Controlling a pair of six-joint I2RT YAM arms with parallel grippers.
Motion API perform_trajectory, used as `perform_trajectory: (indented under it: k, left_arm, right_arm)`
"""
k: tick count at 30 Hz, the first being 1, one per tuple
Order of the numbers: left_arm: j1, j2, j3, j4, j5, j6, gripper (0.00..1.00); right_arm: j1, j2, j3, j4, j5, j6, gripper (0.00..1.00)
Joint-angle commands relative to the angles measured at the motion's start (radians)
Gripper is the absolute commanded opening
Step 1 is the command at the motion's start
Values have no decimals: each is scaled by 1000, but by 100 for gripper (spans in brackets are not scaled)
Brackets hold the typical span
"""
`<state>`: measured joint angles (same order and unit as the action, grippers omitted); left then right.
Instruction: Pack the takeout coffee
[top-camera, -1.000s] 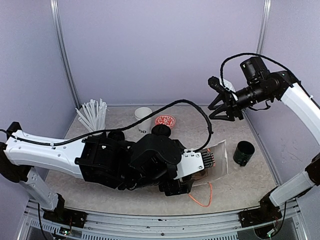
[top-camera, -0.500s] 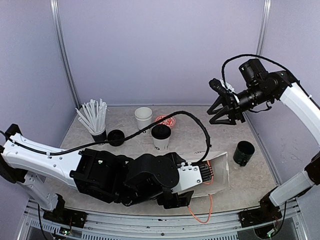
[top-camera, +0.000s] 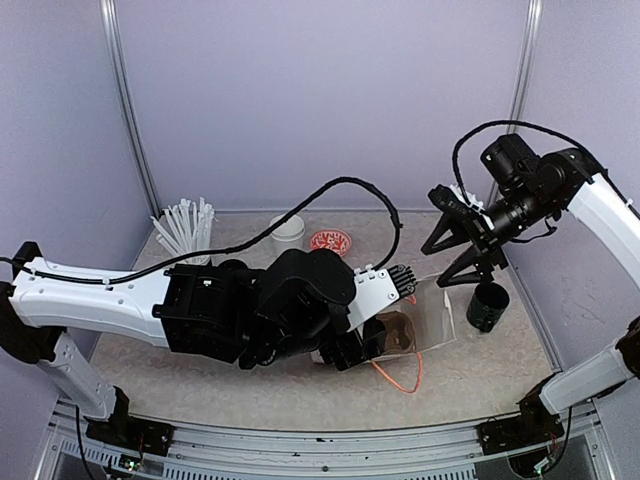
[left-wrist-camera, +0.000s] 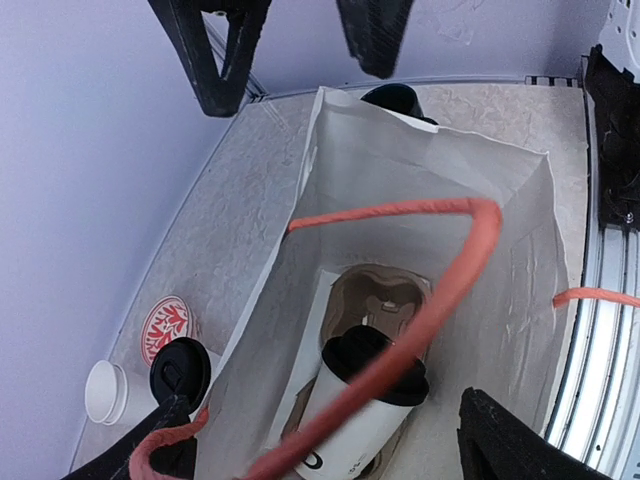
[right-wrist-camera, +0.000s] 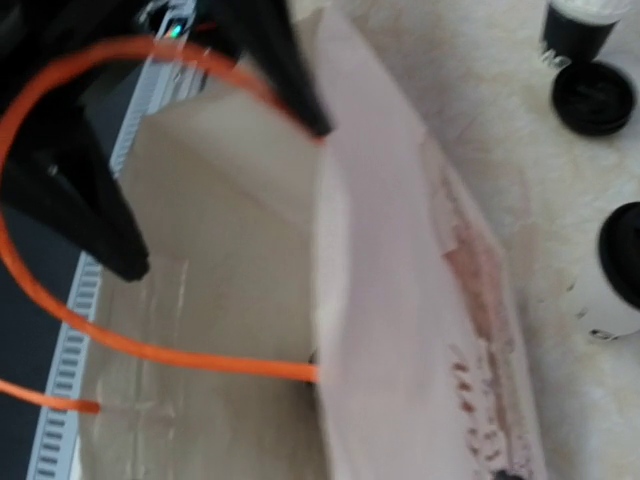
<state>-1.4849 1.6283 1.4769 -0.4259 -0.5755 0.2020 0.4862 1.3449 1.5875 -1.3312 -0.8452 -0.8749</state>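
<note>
- left gripper (left-wrist-camera: 330, 435) — jaws wide, one finger on either side of the white paper bag (left-wrist-camera: 440, 190) mouth, nothing clamped
- between those fingers: lidded cup (left-wrist-camera: 362, 395) inside the bag, leaning on a brown tray (left-wrist-camera: 385, 295) at the bottom, with the orange handle (left-wrist-camera: 445, 270) looping across above it
- right gripper (top-camera: 437, 266) — also spread wide, over the bag's far rim, one fingertip at the paper edge
- second lidded cup (left-wrist-camera: 180, 372) is outside the bag, upright, just beside its wall
- further out: open white cup (left-wrist-camera: 105, 390), red disc (left-wrist-camera: 165, 325), black pot (top-camera: 487, 306) just past the bag's far end
</note>
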Motion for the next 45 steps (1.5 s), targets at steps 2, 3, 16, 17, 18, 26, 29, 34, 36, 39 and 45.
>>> perform_trajectory:
  k: [2,3,16,17,18,26,29,34,36,39,45]
  left_arm:
    - [18,19,49,7,15,-48,89]
    - [22,18,50,3,18,-55,88]
    - [48,16,52,-13,8,-97,88]
    - [49,14,52,-13,8,-95,88]
    - [49,13,52,-13,8,-95,88]
    - [53,4,41,-11,3,-93,88]
    - [54,2,36,-10,1,-92,88]
    - [54,-5,26,-9,-7,-91,88]
    - [54,-11,23,-9,-11,-91,88]
    - [57,-18,15,-6,-17,-92,88]
    - [66,-26,5,1,-29,-100,88]
  right_arm:
    - [93,-36,-49,47,121,23,73]
    - [110,-33,-54,60,138,26,74]
    - [228,10,-69,257,255,145,72]
    - [228,14,-70,267,262,153,70]
    - [228,18,-68,275,266,159,69]
    - [229,54,-73,312,291,203,49]
    - [229,67,-72,310,291,208,40]
    - [229,89,-53,291,281,216,28]
    - [227,89,-52,297,285,219,28]
    - [226,80,-52,297,277,212,38]
    - [227,60,-73,301,295,182,59]
